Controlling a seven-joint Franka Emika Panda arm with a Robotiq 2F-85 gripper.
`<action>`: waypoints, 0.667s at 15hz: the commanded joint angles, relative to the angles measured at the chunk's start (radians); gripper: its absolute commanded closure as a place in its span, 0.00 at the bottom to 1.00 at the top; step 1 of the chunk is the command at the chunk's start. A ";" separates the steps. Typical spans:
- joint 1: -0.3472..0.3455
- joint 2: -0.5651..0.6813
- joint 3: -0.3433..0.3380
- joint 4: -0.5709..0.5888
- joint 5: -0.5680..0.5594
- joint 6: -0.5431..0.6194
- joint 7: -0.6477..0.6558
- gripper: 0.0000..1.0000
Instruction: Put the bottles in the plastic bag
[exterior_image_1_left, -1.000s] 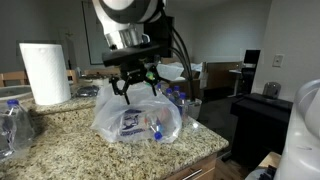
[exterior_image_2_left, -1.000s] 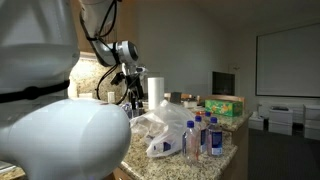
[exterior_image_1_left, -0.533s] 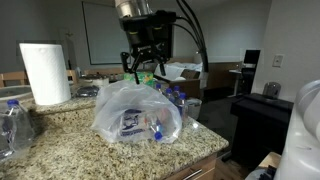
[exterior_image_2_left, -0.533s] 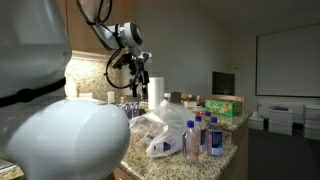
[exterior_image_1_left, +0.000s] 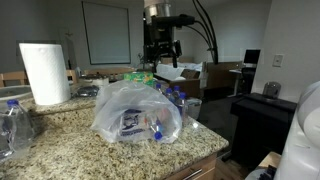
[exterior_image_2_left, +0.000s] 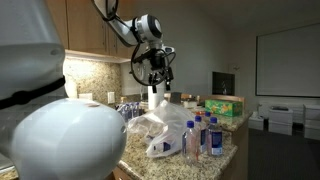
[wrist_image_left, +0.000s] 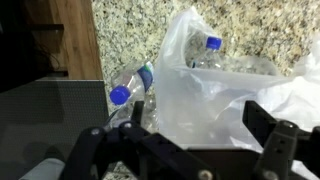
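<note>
A: Nearest first, quick.

B: Speckled granite countertop, polished and hard. On it sits the plastic bag: thin crinkly translucent film with blue print, slumped in a soft mound. Its mouth faces sideways, probably so things can be slid in from the front.

A: Where are the bottles?

B: Some bottles are inside and show through the film. They're small, clear and round, with blue screw caps. The wrist view shows a capped bottle in the bag's mouth. An upright cluster stands next to the bag near the countertop edge. I'd call the task partly done.

A: End effector?

B: The end effector hangs high over the bag, well apart from it. The jaws are spread wide with nothing between them. It's likely rising to stay clear of the film.

A: Further back?

B: A white paper towel roll, a soft upright cylinder. In an exterior view there's also a green box at the far end of the countertop.
</note>
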 joint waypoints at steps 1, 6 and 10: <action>-0.065 -0.089 -0.053 -0.102 -0.017 0.141 -0.124 0.00; -0.104 -0.076 -0.074 -0.109 0.003 0.188 -0.182 0.00; -0.105 -0.088 -0.075 -0.123 0.003 0.198 -0.190 0.00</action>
